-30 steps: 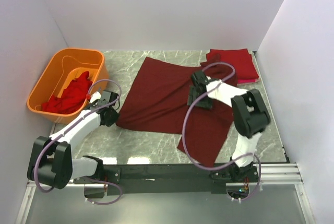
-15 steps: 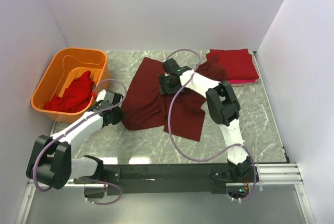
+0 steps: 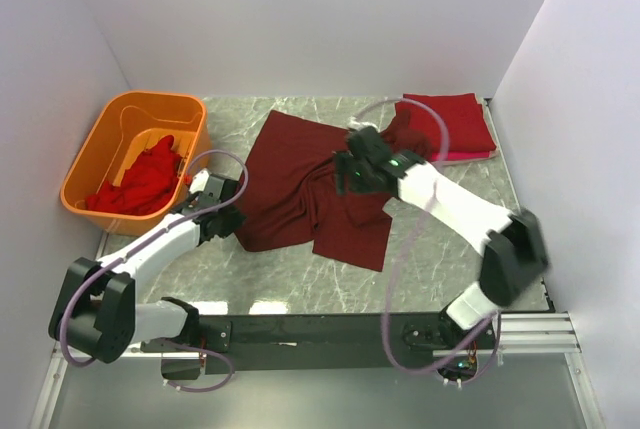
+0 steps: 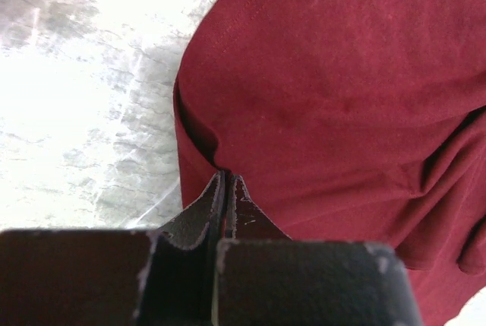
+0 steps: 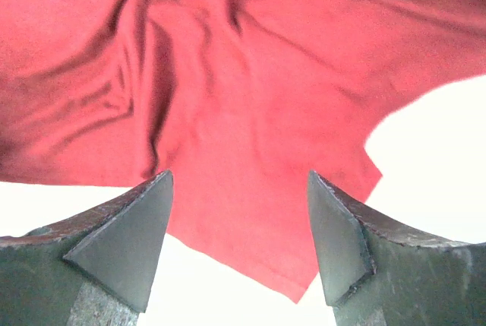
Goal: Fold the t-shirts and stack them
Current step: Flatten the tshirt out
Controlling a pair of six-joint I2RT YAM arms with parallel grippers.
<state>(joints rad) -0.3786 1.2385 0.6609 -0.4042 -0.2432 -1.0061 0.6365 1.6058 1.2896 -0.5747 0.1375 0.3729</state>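
A dark maroon t-shirt lies on the marble table, its right part folded over to the left and rumpled. My left gripper is shut on the shirt's near-left edge; the left wrist view shows the jaws pinched on the cloth. My right gripper hovers open and empty over the shirt's right side. In the right wrist view its open gripper has the cloth and bare table below it. A stack of folded red t-shirts lies at the back right.
An orange plastic tub at the back left holds crumpled bright red shirts. White walls close in the table on the left, back and right. The black rail with the arm bases runs along the near edge.
The right gripper moved the shirt's right part over to the left, rose off it, and has drawn back to the right. The left gripper has shifted slightly right, still holding the edge.
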